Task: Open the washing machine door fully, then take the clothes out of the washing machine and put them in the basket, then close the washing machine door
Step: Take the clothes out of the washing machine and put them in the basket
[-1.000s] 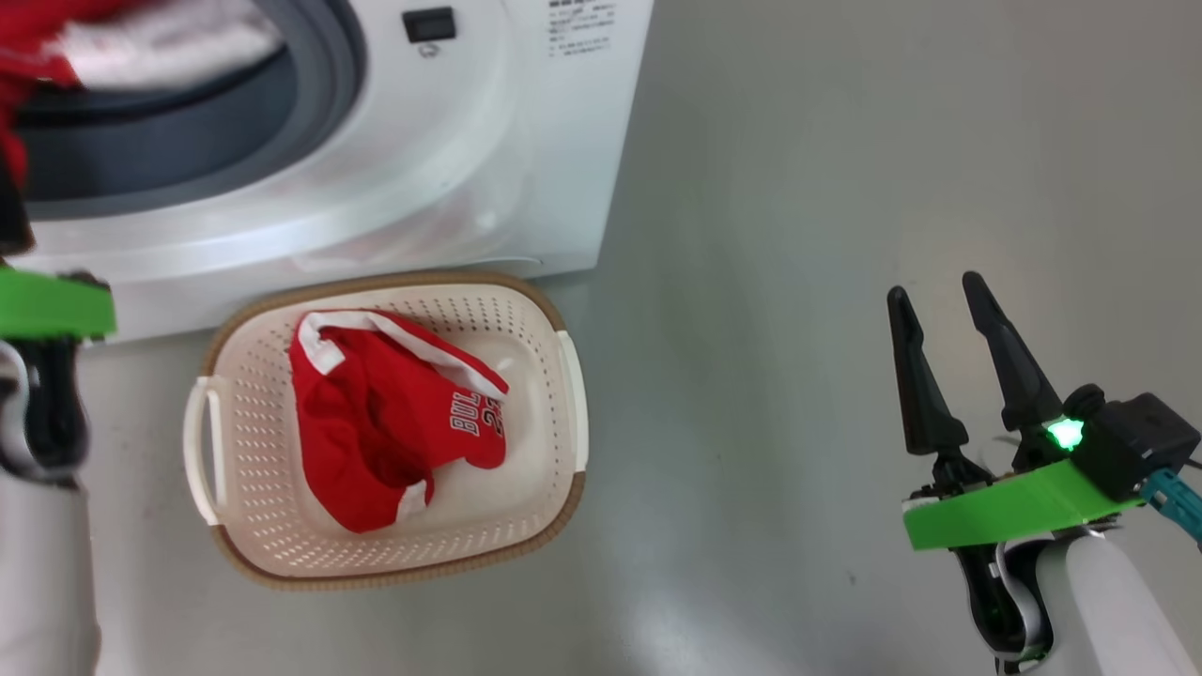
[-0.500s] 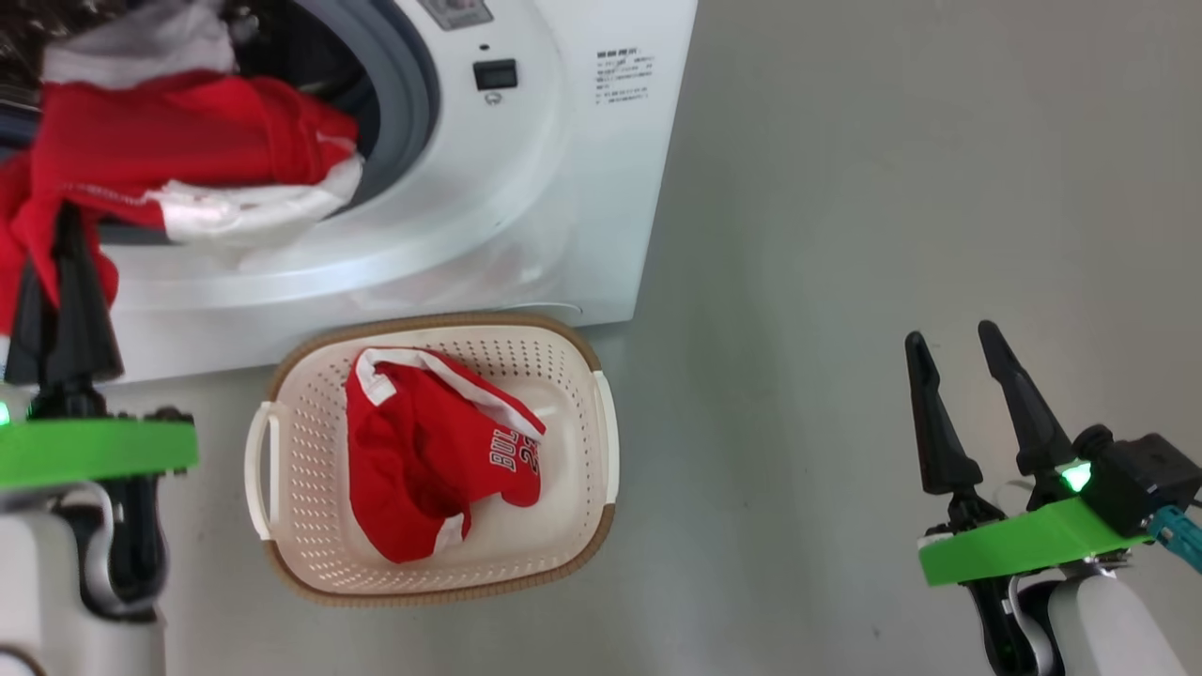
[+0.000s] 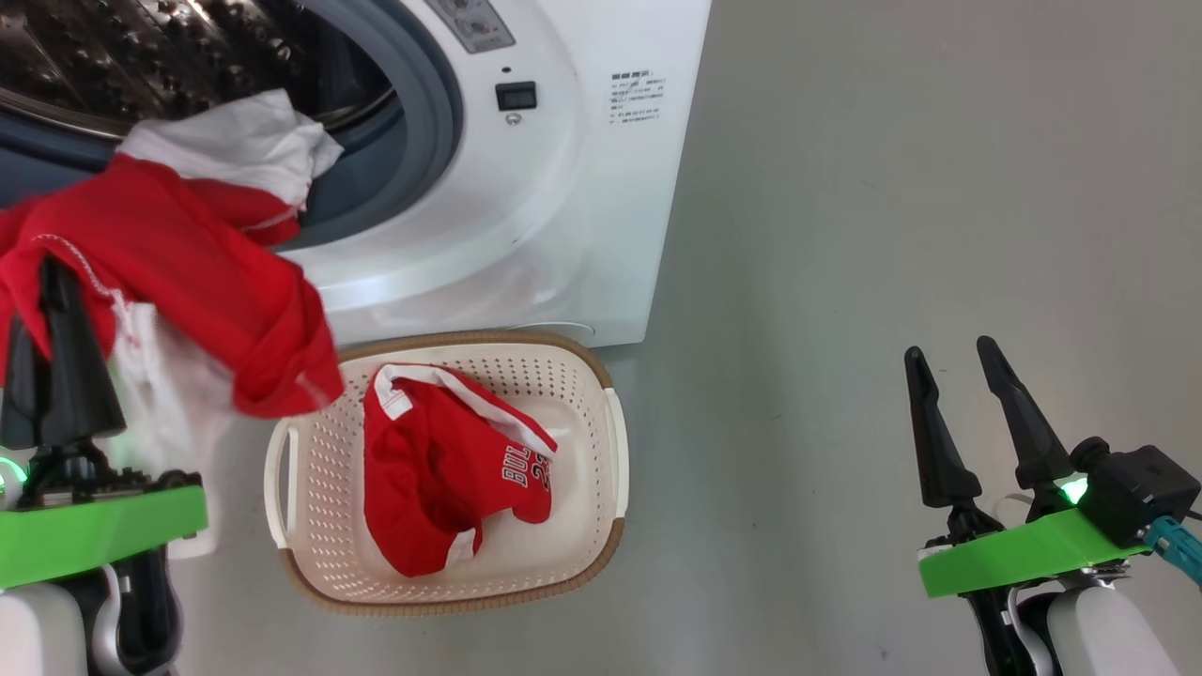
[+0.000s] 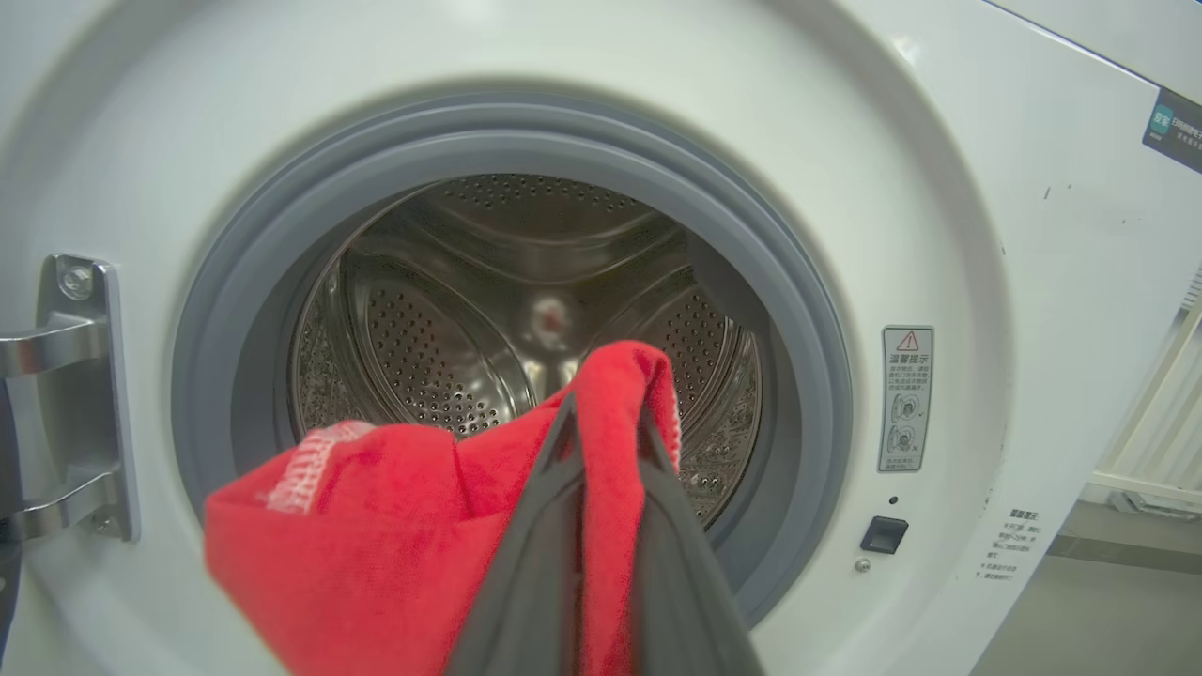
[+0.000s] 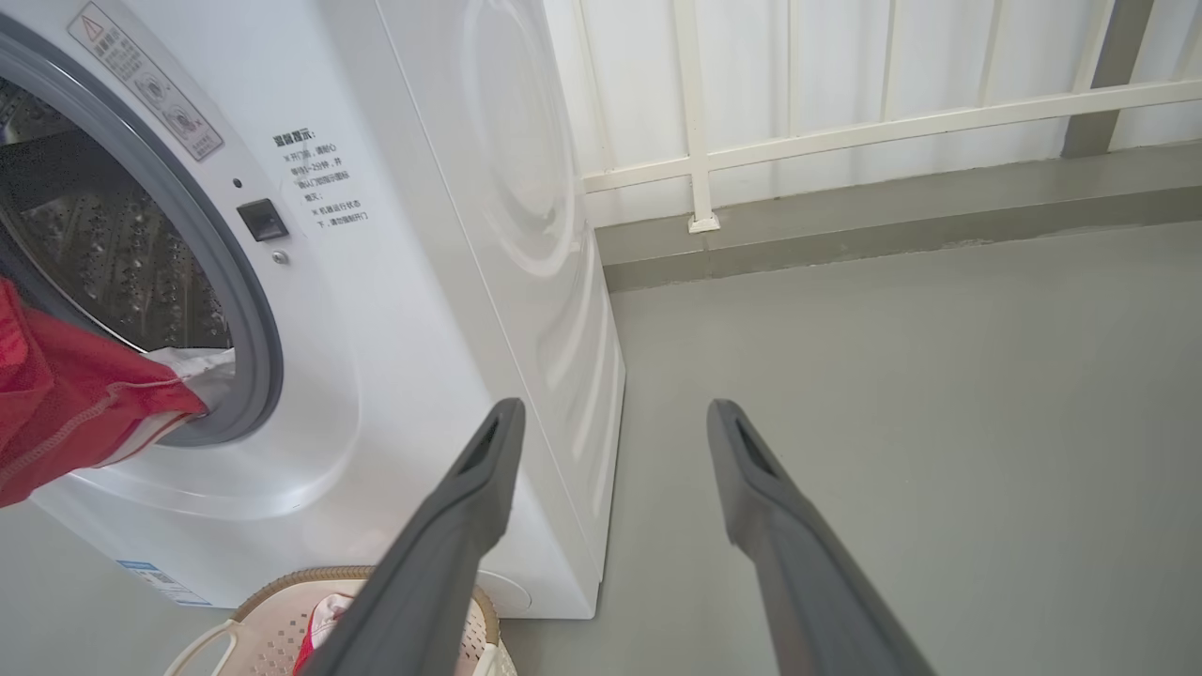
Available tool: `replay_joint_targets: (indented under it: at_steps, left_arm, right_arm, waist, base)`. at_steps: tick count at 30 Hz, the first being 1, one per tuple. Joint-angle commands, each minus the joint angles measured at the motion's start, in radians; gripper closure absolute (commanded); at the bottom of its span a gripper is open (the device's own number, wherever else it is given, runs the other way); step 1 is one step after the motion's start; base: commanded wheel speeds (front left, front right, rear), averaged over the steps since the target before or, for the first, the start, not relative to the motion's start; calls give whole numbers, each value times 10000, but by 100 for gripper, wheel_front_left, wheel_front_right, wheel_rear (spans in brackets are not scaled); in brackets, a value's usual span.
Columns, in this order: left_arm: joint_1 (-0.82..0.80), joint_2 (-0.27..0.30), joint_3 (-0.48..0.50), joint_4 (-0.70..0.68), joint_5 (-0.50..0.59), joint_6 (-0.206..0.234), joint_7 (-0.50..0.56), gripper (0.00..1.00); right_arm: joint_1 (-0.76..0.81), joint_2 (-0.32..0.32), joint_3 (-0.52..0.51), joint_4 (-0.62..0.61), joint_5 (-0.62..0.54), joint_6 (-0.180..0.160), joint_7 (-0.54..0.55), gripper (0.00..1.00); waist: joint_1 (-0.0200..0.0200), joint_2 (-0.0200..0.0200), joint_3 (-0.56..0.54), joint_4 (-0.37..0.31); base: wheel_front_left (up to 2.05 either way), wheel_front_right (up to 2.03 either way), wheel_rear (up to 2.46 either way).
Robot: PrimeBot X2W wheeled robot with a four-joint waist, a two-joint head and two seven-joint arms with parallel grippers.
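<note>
Done: one red jersey [image 3: 432, 479] lies in the basket [image 3: 584, 488], just before the washing machine [image 3: 563, 188].
In hand: my left gripper [image 4: 608, 422] clamps a second jersey [image 3: 188, 272] outside the machine's mouth; the jersey's white trim [image 3: 235, 141] trails over the gasket.
Right gripper [image 3: 948, 349]: jaws spread, empty, well right of the machine.
Left, I judge: drop this load, clear the drum [image 4: 451, 310], close the door.

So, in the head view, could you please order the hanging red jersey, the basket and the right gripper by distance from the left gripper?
1. The hanging red jersey: pinched in the left gripper itself.
2. The basket: on the floor just to its right.
3. The right gripper: open, far across at the right.
</note>
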Motion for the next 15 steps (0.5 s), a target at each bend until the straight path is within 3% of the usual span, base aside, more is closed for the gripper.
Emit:
replay_joint_targets:
  at_steps: [1,9,15]
  left_arm:
    - [116,209,257,-351,-72,-57,-46,100]
    - [408,282,-107,86,-75,-57,-46,100]
    - [443,212,-658,1267,-153,-57,-46,100]
  right_arm:
    - [132,-18,214,-200,58,73,-65,0]
    - [95,-18,256,-210,73,73,-65,0]
    - [-7,-18,294,-288,127,73,-65,0]
  waist:
    - [0,-1,-3,3]
    - [0,-1,98,-69]
    - [0,-1,535,-112]
  base:
    - [0,0,0]
    - [0,0,0]
    - [0,0,0]
